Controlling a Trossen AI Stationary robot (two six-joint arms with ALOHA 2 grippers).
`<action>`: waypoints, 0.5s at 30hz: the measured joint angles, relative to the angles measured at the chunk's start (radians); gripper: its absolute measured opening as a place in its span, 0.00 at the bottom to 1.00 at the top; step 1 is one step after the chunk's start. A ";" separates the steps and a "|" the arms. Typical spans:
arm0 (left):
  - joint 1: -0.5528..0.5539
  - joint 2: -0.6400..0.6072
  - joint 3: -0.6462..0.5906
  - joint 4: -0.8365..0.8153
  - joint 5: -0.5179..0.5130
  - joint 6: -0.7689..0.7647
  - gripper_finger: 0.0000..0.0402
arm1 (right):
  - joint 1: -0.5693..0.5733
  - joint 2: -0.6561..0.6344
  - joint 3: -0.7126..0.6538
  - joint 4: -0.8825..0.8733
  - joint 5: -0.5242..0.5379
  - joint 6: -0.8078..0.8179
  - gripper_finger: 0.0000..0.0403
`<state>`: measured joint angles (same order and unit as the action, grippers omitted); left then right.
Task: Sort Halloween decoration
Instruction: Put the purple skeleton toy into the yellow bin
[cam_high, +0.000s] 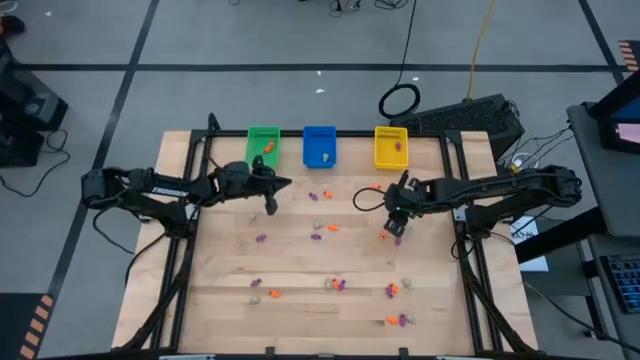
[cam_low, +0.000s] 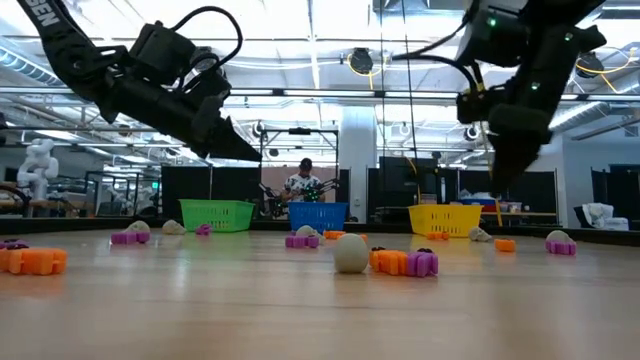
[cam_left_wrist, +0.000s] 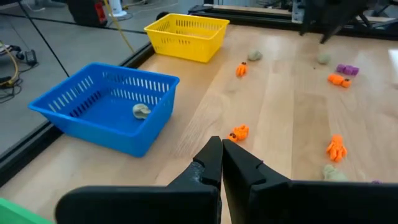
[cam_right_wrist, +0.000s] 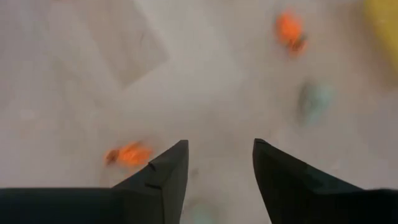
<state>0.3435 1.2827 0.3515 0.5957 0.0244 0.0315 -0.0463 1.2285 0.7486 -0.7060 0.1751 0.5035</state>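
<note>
Right pincer (cam_high: 393, 232), fingers partly open and empty, hangs over the wooden bench (cam_high: 300, 290); a small orange plastic trinket (cam_right_wrist: 129, 154) lies just beside it, nearest this arm.

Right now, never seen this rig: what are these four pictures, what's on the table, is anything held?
Two dark robot arms work over a wooden table. One picture looks straight down, one looks level across the tabletop, and one comes from each arm's wrist.

At the far edge stand a green bin, a blue bin and a yellow bin. Tiny orange, purple and pale trinkets lie scattered over the wood; a few are already in the bins.

The left gripper hangs near the green bin, fingers shut with nothing between them. The right gripper hangs right of centre, fingers open and empty.
</note>
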 joint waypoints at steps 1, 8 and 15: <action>0.000 0.000 0.000 0.000 0.000 0.000 0.03 | 0.006 0.000 0.000 -0.012 -0.030 0.020 0.42; 0.000 0.000 0.000 0.000 0.000 0.009 0.03 | 0.097 0.000 0.000 -0.042 -0.181 0.079 0.42; 0.000 0.000 0.000 -0.005 0.002 0.008 0.03 | 0.147 0.025 0.000 -0.048 -0.205 0.464 0.42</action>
<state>0.3435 1.2827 0.3515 0.5908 0.0261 0.0391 0.1011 1.2537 0.7486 -0.7539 -0.0298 0.9671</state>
